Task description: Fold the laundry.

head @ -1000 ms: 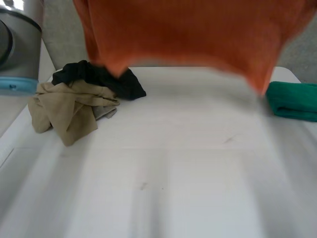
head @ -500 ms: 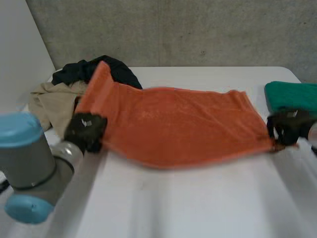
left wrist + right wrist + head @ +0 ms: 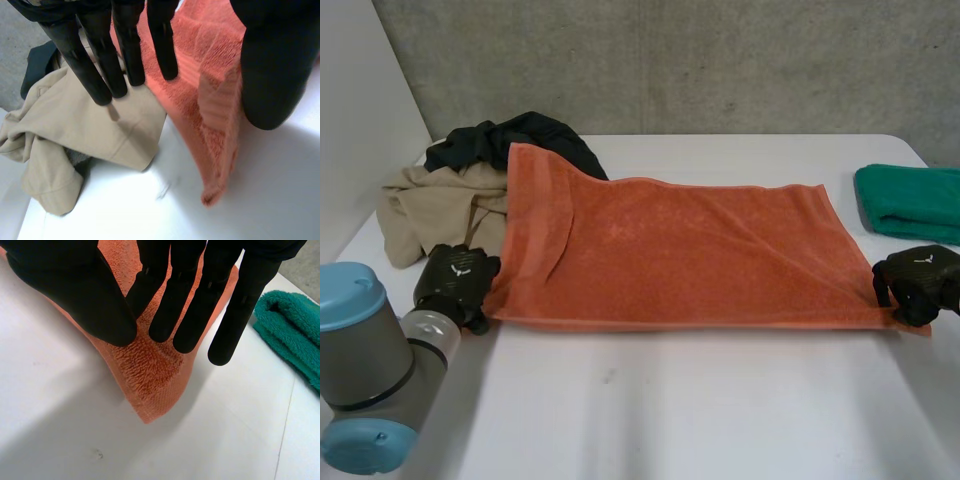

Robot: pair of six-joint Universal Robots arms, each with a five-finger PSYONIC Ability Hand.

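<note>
The orange towel lies spread mid-frame, right hand pinching a lower corner, left hand open at the other — laying-out looks done; next, carry both to its upper edge.

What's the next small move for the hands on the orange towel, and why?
Probably lift both near corners and carry them toward the far edge: the orange towel lies spread out, with the right hand pinching a near corner and the left hand open at the other.
</note>
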